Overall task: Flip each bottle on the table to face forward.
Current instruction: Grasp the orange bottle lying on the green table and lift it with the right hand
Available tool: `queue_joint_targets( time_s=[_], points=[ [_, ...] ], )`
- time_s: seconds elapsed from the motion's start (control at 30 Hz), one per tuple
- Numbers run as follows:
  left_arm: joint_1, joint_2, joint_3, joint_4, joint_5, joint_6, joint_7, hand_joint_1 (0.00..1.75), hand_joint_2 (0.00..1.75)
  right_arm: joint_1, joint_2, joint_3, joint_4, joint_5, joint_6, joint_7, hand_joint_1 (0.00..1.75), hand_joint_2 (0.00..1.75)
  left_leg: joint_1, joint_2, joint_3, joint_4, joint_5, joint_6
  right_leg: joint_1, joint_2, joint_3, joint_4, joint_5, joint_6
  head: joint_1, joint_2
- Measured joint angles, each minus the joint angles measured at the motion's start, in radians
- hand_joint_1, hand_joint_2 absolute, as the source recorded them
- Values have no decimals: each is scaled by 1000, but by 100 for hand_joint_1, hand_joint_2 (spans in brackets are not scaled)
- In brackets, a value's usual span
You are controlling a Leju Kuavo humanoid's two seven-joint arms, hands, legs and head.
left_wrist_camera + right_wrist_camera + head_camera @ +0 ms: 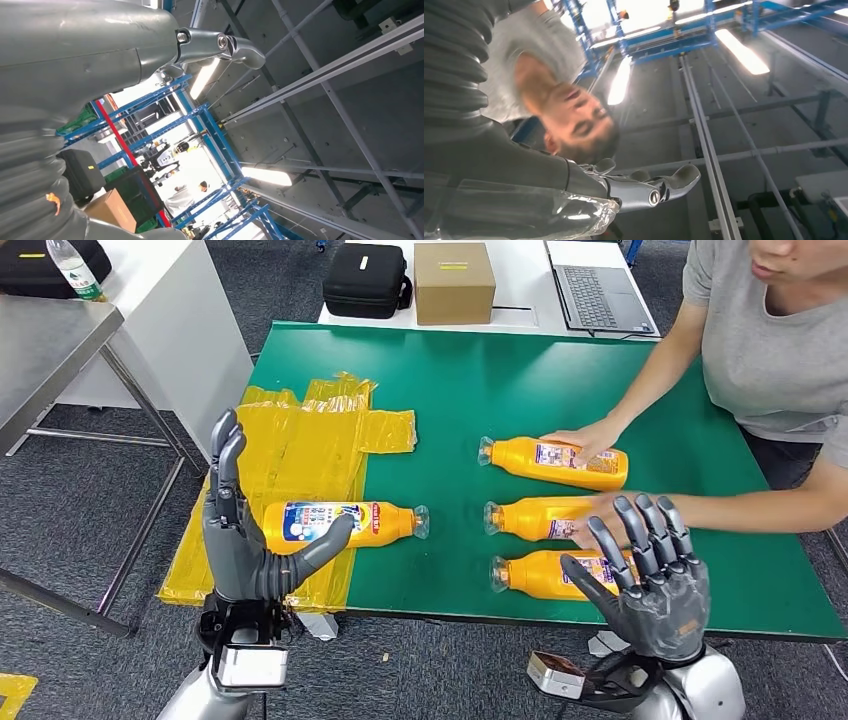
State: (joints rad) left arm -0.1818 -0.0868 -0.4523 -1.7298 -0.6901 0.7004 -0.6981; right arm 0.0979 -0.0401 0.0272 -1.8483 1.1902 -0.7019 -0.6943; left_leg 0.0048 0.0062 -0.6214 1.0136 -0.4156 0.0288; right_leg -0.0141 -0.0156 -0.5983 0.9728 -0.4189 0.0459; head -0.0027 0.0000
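left robot hand (240, 540), fingers apart and empty, nearest the lone bottle (340, 522), lying crosswise, cap rightward; right robot hand (645, 585) likewise apart.

The right robot hand (574, 190) fills the frame's left and lower left, fingers spread and holding nothing; a person (539, 65) in grey appears upper left beneath ceiling lights (741, 50)

Silver arms w/ dark grey hands: left hand (240, 540), right hand (650, 585).
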Motion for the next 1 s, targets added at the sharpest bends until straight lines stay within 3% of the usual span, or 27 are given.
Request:
queue_joint_targets(
  time_s=[0.27,0.4,0.53,0.63,1.0],
  points=[
    [4,13,-17,-3,67,0,0,0,175,33,31,-87,3,58,0,9,0,175,0,0,0,0,0,0,0,0,0,0,0,0,0,0],
    [9,15,-29,6,127,0,0,0,175,45,31,-89,64,66,0,114,0,175,0,0,0,0,0,0,0,0,0,0,0,0,0,0],
    [19,16,-34,27,164,0,0,0,175,57,-19,-43,127,83,0,305,0,175,0,0,0,0,0,0,0,0,0,0,0,0,0,0],
    [27,19,-34,37,167,0,0,0,175,71,-62,-7,145,99,0,391,0,175,0,0,0,0,0,0,0,0,0,0,0,0,0,0],
    [40,26,-34,58,156,0,0,0,175,93,-138,44,161,101,0,453,0,175,0,0,0,0,0,0,0,0,0,0,0,0,0,0]
  ],
)
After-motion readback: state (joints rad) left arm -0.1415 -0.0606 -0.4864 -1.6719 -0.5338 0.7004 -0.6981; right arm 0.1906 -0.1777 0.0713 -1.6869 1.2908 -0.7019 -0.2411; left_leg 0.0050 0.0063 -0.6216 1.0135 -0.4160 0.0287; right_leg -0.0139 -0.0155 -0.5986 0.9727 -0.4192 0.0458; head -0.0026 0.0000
